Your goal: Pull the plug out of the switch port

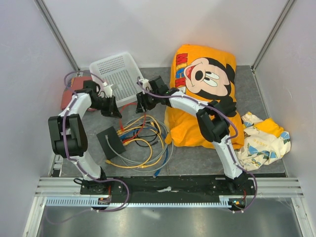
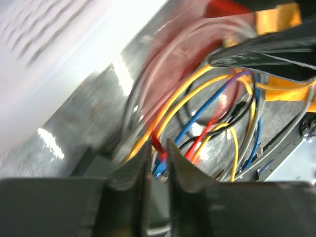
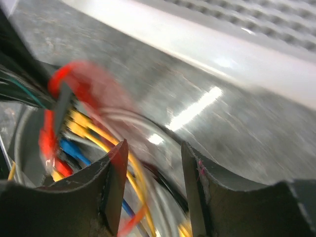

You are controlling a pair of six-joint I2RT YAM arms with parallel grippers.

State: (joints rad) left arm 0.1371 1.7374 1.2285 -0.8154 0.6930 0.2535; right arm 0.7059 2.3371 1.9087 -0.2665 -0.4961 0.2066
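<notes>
Only your left wrist view is showing the jaws of the left gripper (image 2: 159,155) sitting narrow around a thin red cable (image 2: 157,143); the right gripper (image 3: 153,150) is holding its jaws wide.

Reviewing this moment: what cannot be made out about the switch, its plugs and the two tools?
- Top view: which ports of the switch are occupied; too small, and the cables overlap them.
- Left wrist view: whether the left tool pinches the red-and-blue cable end in its gap; motion blur.
- Right wrist view: whether the dark shape behind the coloured plugs, ahead of the open right tool, is the switch; motion blur.
</notes>
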